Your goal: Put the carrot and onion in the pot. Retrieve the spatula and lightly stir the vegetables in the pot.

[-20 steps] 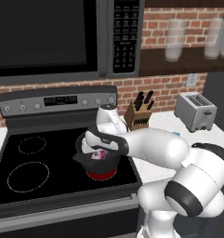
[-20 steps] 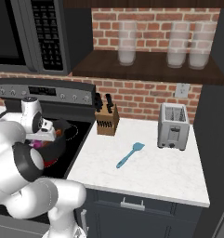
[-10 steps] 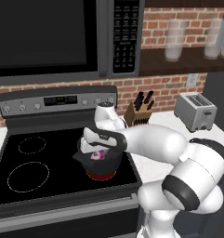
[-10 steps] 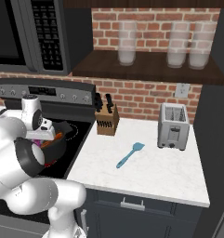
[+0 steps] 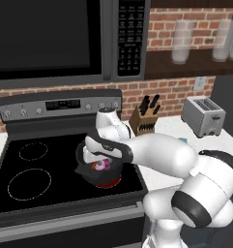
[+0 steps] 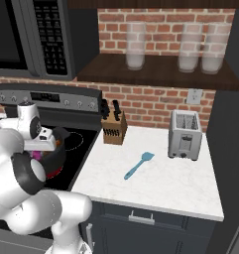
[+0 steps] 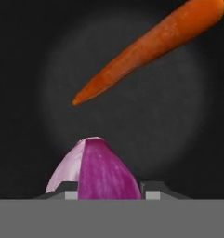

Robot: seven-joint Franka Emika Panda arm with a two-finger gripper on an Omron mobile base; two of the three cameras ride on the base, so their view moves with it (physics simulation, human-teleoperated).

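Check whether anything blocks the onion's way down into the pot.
Nothing visible does. In the hand view the onion sits between the gripper fingertips, right over the pot's dark floor. The carrot already lies inside, off to one side and clear of the onion, with bare floor between them.

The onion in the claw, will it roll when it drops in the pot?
Probably not. The onion looks like a cut wedge with flat sides, so it is unlikely to roll on the pot's flat bottom. The carrot lying there might stop it if it does.

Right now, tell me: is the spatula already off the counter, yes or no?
No, the spatula lies flat on the white counter, between the knife block and the toaster.
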